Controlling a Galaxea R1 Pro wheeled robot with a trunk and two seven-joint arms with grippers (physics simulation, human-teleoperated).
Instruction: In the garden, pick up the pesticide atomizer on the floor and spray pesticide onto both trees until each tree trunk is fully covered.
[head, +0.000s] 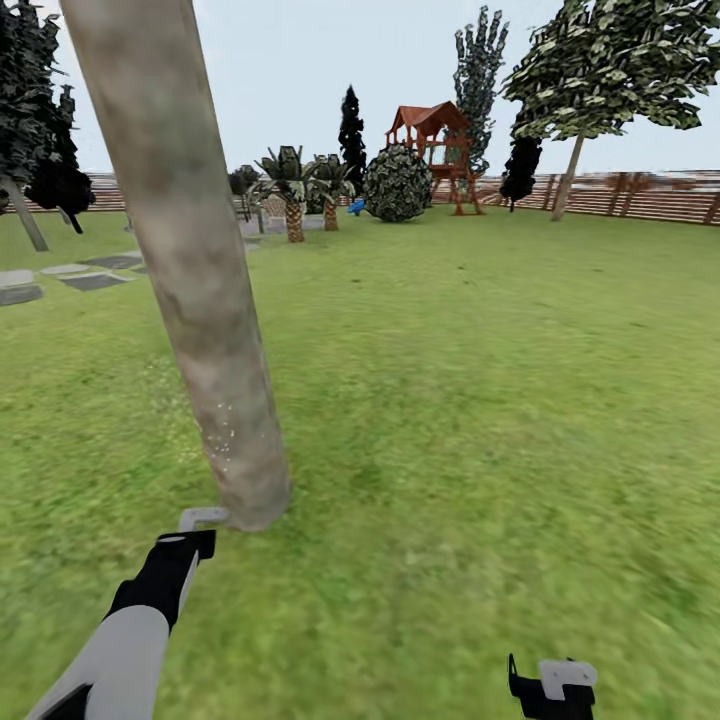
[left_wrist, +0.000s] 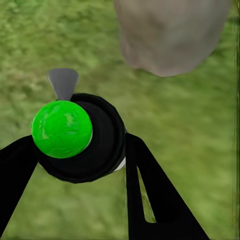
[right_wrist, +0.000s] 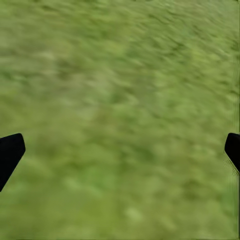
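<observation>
The near tree trunk is a thick, pale mottled column leaning across the left of the head view; its base also shows in the left wrist view. Whitish pesticide specks dot its lower part. My left gripper is shut on the pesticide atomizer, a black body with a green round top. Its grey nozzle points past the left side of the trunk's foot, very close to it. A second tree with jagged green foliage stands far off at the right, by the fence. My right gripper hangs open over grass.
Green lawn spreads ahead and to the right. Grey paving stones lie at the far left. Palm-like plants, a round bush, a red playhouse and the brown slat fence stand at the back.
</observation>
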